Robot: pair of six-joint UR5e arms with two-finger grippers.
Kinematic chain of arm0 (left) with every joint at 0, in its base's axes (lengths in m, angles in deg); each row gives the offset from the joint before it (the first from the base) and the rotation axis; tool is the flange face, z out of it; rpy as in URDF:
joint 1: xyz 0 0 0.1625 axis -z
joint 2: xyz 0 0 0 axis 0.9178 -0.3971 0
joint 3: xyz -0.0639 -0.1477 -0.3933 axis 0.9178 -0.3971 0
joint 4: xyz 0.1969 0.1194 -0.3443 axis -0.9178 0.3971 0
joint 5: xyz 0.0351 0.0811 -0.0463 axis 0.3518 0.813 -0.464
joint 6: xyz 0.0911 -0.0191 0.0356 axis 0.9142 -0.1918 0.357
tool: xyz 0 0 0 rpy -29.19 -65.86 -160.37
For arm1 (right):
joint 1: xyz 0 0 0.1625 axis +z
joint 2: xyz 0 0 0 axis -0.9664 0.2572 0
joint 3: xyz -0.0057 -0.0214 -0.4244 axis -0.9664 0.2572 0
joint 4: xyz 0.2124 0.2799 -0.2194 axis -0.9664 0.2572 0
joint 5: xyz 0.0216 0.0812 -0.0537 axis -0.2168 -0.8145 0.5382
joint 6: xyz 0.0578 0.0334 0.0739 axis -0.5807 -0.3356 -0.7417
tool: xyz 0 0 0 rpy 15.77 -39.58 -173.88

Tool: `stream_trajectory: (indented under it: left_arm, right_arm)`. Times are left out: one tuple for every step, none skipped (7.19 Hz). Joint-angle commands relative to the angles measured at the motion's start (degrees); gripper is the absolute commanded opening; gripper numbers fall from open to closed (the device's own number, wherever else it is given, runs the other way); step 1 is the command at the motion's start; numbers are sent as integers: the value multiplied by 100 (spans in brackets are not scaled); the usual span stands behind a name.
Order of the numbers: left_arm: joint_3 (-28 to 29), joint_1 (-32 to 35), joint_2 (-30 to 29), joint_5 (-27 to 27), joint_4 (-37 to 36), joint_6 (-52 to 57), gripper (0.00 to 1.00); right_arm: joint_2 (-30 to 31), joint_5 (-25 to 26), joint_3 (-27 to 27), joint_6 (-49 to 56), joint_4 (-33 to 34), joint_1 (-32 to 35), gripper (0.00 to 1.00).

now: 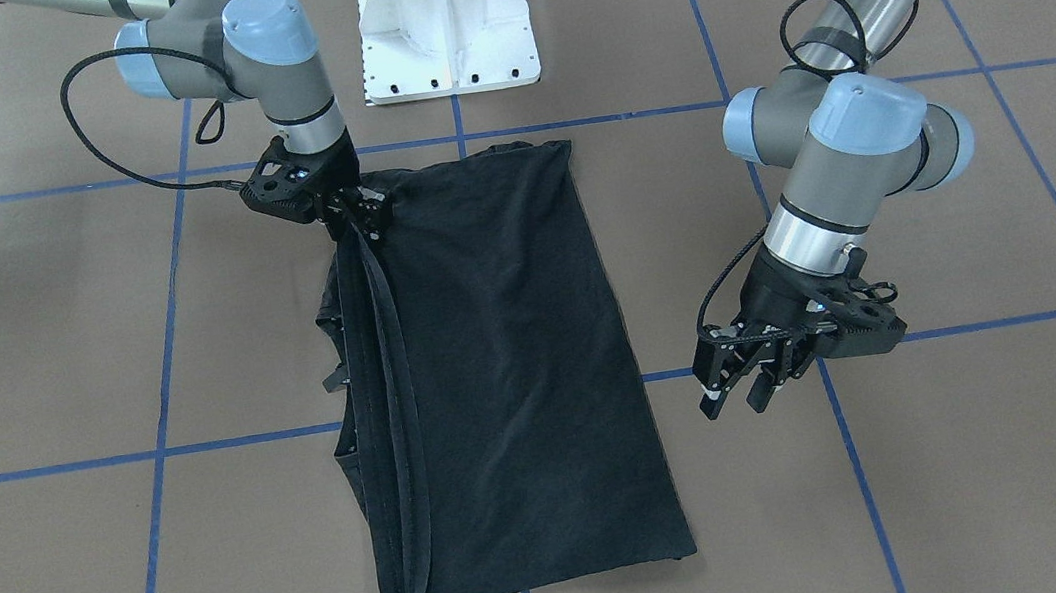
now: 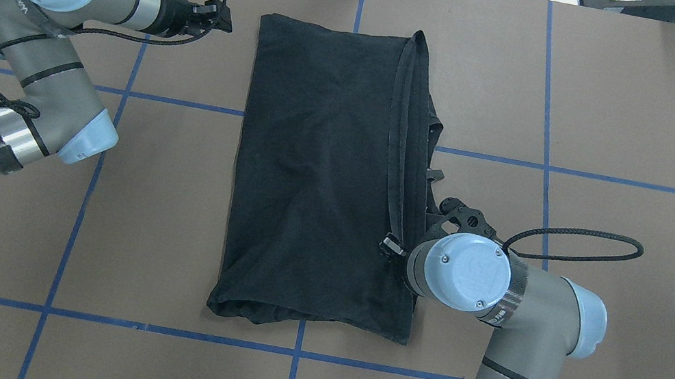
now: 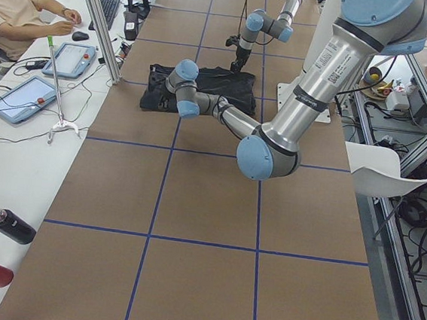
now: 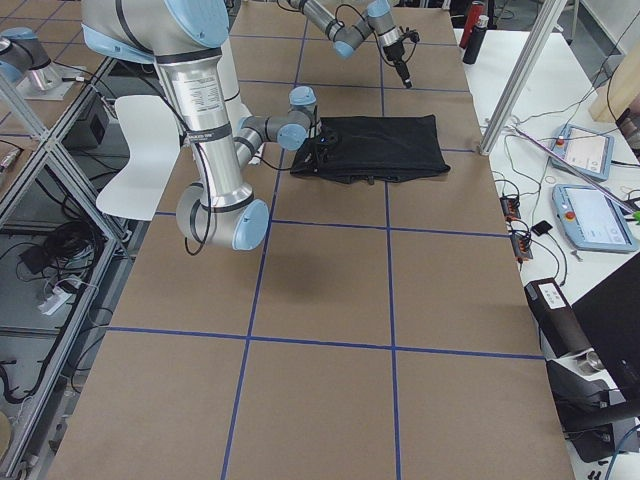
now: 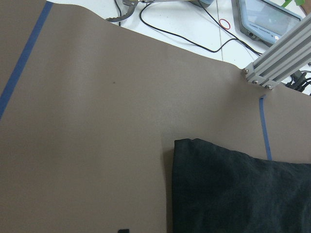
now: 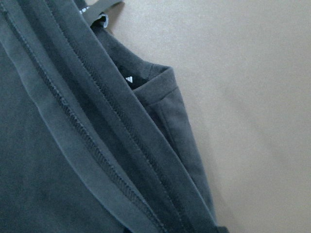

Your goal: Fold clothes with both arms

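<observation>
Front-facing: black T-shirt (image 1: 516,358), a long folded strip mid-table, axis 12 to 6, white pedestal base (image 1: 446,24) at its 12. Right gripper (image 1: 360,222) open around its 11 corner hem; left gripper (image 1: 735,402) spread, apart at 3. Overhead: right wrist (image 2: 467,271) hides that hem, blue tape line (image 2: 186,103) runs under T-shirt

Opposed steep views, two end-on views, two close wrist views, all sharing the T-shirt (image 1: 513,339)

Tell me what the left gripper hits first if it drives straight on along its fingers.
Probably the brown paper-covered table, just beside a corner of the black short-sleeved T-shirt; the open left gripper aims down there. Depth is unclear, though.
</observation>
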Motion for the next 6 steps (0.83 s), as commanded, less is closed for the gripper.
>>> stream_trajectory:
  left_arm:
    - [0, 0, -1, -3, 0, 0, 66]
    - [0, 0, -1, -3, 0, 0, 66]
    - [-9, -9, -1, 6, 0, -43, 66]
    - [-9, -9, -10, 6, 0, -148, 66]
    - [-79, -9, 7, 6, 0, -158, 66]
    - [-88, 0, 16, 6, 0, -158, 66]
  right_arm:
    - [1, -42, -3, -5, 35, -1, 63]
    - [10, -43, 6, 4, 44, -1, 63]
    - [36, -34, 14, -5, 44, -10, 57]
    - [19, -34, 14, -5, 44, -18, 26]
    - [27, -34, 23, -5, 44, -27, 0]
    - [27, -34, 23, 4, 44, -27, 0]
